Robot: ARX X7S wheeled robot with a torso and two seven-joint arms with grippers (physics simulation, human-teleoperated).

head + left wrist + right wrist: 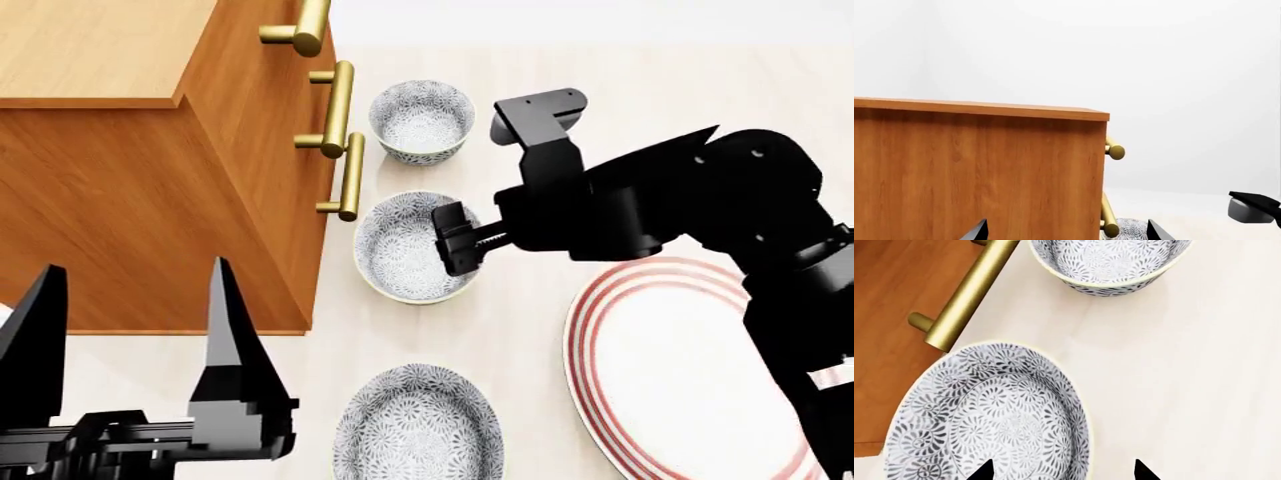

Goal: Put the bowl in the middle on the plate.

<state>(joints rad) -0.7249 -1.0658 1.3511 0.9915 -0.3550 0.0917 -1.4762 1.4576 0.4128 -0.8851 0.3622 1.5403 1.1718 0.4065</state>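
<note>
Nearest in the head view, at the lower left: the left claw (134, 330), two black tapered fingers pointing up and spread apart, holding nothing, in front of the wooden cabinet. Just right of it, at the bottom edge: the nearest patterned bowl (418, 425), white with grey-blue floral speckle, resting on the pale table (534, 330). To the right, partly under the right arm: the plate (667, 370), large, flat and white with red rings round its rim, cut off by the frame edge.

Farther in, at the middle of the row of three: the bowl (398, 250), upright on the table, well apart from the plate and close beside the cabinet's brass handles. Over its right rim: the right claw (454, 238), black, reaching in from the right; in the right wrist view, fingertips spread, one over the bowl's inside (987, 415) and one outside the rim, not closed on it.

Farthest of the three: the far bowl (422, 120), upright, near the upper handle.

Along the left: the cabinet (160, 200), orange-brown wood, with brass bar handles (350, 175) on its front facing the bowls. In the left wrist view: the cabinet's side panel (974, 170) filling the lower left and middle of the frame below a plain white wall (1154, 60), with the fingertips spread wide.
</note>
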